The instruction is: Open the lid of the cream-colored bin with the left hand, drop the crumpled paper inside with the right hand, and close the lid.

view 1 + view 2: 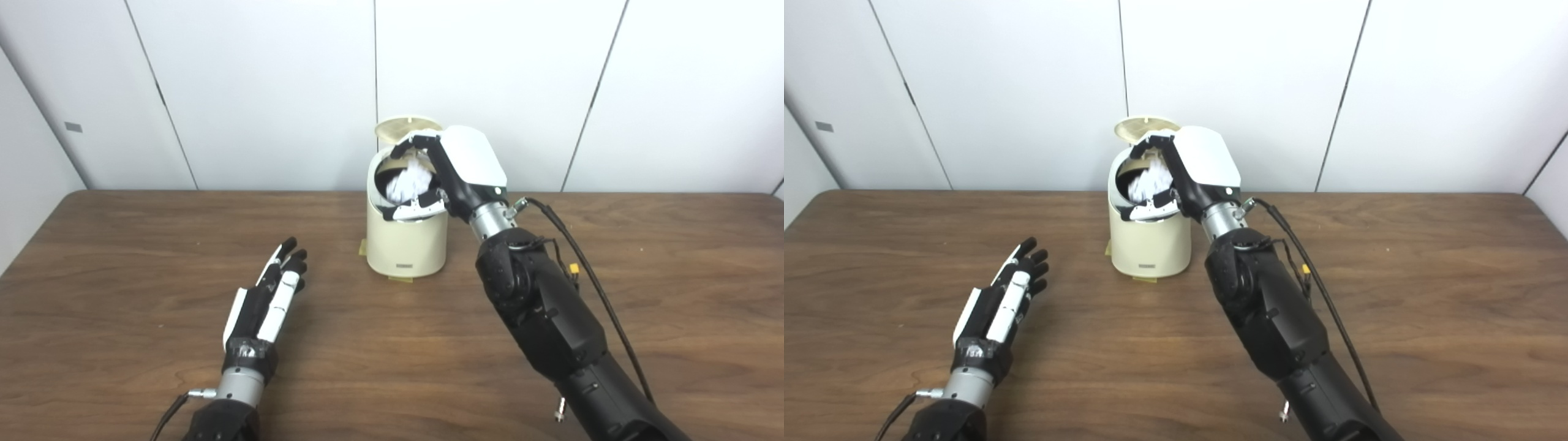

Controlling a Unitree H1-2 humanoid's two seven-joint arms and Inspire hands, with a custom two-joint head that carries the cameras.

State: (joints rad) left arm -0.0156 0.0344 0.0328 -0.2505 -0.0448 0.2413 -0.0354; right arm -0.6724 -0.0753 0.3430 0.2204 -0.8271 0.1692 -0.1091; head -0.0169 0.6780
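The cream-colored bin point(404, 242) stands at the table's back middle. Its lid point(397, 127) is up, standing behind the opening. My right hand point(456, 165) is at the bin's mouth, with its fingers over the far rim and its thumb at the near rim. It has let go of the white crumpled paper point(409, 182), which is dropping into the dark opening. My left hand point(269, 300) is held above the table, left of and nearer than the bin. It is open, empty and apart from the bin.
The brown wooden table point(674, 294) spreads wide on both sides. White wall panels stand close behind the bin. A black cable point(588, 269) runs along my right forearm. Small tan tabs point(401, 279) lie at the bin's foot.
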